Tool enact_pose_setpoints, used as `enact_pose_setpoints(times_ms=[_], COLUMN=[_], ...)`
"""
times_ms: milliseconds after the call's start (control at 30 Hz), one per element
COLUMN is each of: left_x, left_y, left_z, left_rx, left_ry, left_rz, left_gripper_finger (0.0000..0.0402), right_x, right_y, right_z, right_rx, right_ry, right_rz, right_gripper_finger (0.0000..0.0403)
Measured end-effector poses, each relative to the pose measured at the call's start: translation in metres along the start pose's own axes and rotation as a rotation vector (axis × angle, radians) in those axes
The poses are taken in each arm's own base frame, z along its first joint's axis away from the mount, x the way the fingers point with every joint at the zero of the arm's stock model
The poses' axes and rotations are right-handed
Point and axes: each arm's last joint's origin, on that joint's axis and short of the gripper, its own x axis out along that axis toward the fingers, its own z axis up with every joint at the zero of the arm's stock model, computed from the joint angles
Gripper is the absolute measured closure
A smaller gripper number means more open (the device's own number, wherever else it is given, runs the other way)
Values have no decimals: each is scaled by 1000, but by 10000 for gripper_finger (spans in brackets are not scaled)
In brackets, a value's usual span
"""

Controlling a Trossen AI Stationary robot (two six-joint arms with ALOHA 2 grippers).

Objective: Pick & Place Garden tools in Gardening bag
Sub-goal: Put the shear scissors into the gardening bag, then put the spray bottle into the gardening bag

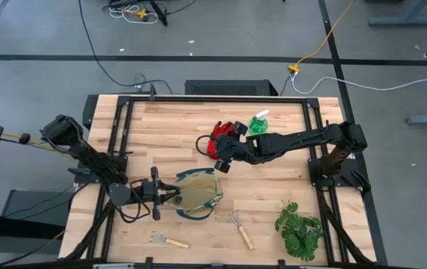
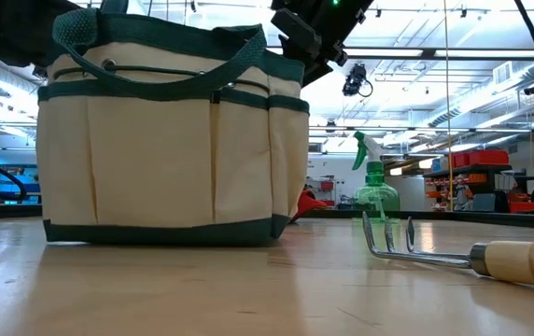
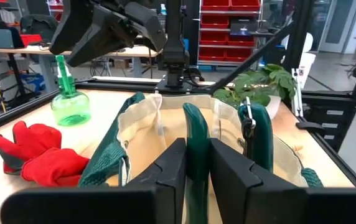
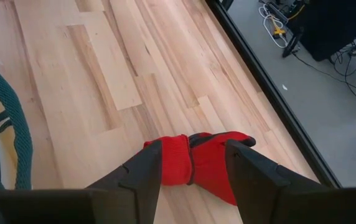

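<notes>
My right gripper (image 4: pixel 192 169) hangs over the red glove (image 4: pixel 198 163), its two fingers apart and straddling the cuff end, not yet closed on it. The glove lies on the table's far half, just beside the green spray bottle (image 1: pixel 259 124). My left gripper (image 3: pixel 196 163) sits at the near-left side of the gardening bag (image 1: pixel 197 192), its fingers set on either side of one dark green handle (image 3: pixel 196 140); I cannot tell whether they pinch the strap or merely flank it. The bag stands upright with its mouth open.

The step in hand, as I judge it, is grasping the glove. To do it well I want the fingers lowered until the tips reach the wood, so that they gather both layers of cloth rather than skim the top, and I would close slowly, since soft fabric bunches and slips. I would lift straight up before swinging toward the bag, keeping clear of the bottle. The left arm should keep the mouth open and steady.

Two small wooden-handled rakes (image 1: pixel 241 229) lie near the front edge, beside the leafy plant (image 1: pixel 300 227).
</notes>
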Motion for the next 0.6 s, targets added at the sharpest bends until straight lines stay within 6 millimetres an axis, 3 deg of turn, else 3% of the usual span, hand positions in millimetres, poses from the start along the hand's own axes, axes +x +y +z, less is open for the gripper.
enact_pose_setpoints(times_ms=[600], left_x=[0], left_y=[1], left_z=[0], left_rx=[8], left_ry=[0], left_rz=[36], left_gripper_finger=[322], right_x=[0], right_y=[0], right_z=[0], right_rx=[-1], right_ry=[1], right_rz=[1], right_gripper_finger=[225])
